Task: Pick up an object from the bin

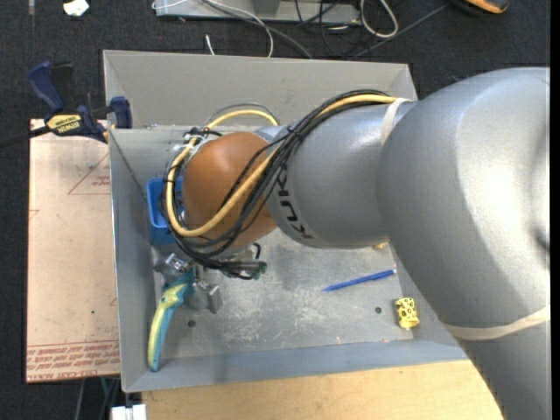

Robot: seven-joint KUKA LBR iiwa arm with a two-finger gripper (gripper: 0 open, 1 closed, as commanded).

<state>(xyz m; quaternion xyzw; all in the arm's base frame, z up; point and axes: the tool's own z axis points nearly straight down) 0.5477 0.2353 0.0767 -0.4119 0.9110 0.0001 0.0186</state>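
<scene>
Grey arm (420, 199) w/ orange cover (219, 182) & cables reached in from the right, across most of the bin (262, 357). Its tool (199, 289) sat low nr the bin's left wall, towards the front-left corner; open or closed, couldn't tell. Curved yellow-teal thing (162, 326) lay along the left wall in that corner, upper end just beside the tool. Blue box (157, 206) sat against the left wall, further back. Blue pen (359, 280) & yellow block (405, 312) lay nr the front-right corner, well apart from the tool.
</scene>
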